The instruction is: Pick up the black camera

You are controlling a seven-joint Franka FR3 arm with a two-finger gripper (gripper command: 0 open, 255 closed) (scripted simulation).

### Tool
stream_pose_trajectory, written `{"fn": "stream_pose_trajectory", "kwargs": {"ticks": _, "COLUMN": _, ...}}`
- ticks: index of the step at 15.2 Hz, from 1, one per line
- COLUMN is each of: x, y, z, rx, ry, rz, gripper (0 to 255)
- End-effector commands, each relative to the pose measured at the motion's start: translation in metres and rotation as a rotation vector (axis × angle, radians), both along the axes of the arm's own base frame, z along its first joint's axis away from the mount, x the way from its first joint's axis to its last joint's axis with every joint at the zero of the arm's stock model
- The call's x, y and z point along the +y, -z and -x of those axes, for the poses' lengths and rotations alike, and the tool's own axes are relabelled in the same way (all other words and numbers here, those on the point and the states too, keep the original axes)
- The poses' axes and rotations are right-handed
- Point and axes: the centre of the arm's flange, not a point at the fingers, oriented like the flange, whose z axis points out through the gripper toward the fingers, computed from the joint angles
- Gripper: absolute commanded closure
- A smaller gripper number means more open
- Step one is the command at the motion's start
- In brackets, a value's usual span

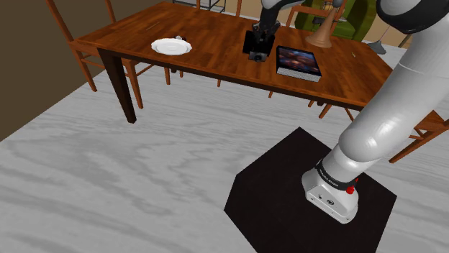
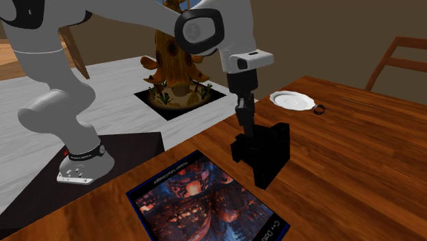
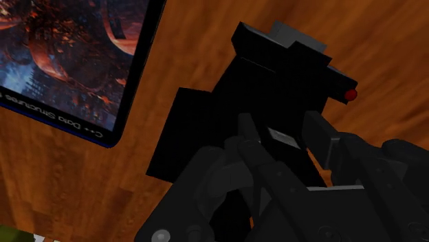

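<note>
My gripper point(image 2: 245, 140) clasps the black camera point(image 2: 274, 152) at mid-frame on the wooden table point(image 2: 356, 178), upper right of the book point(image 2: 202, 202). The camera sits directly under the hand, so I'd lift straight up.

A brown wooden table point(image 1: 216, 43) is standing on a pale grey, wood-grained floor point(image 1: 108, 180). At the shoulder view's nine o'clock, a wooden chair point(image 1: 78, 47) is sitting against the table, and a brown wall point(image 1: 21, 65) is rising behind it.
</note>
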Motion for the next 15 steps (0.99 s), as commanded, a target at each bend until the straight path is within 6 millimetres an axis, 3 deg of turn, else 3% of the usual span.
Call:
{"fn": "stream_pose_trajectory", "kwargs": {"ticks": 1, "x": 0.000, "y": -0.009, "z": 0.000, "rx": -0.001, "ry": 0.000, "rz": 0.000, "gripper": 255}}
{"fn": "stream_pose_trajectory", "kwargs": {"ticks": 13, "x": 0.000, "y": -0.073, "z": 0.000, "rx": -0.001, "ry": 0.000, "rz": 0.000, "gripper": 255}}
{"fn": "stream_pose_trajectory", "kwargs": {"ticks": 15, "x": 0.000, "y": -0.073, "z": 0.000, "rx": -0.001, "ry": 0.000, "rz": 0.000, "gripper": 255}}
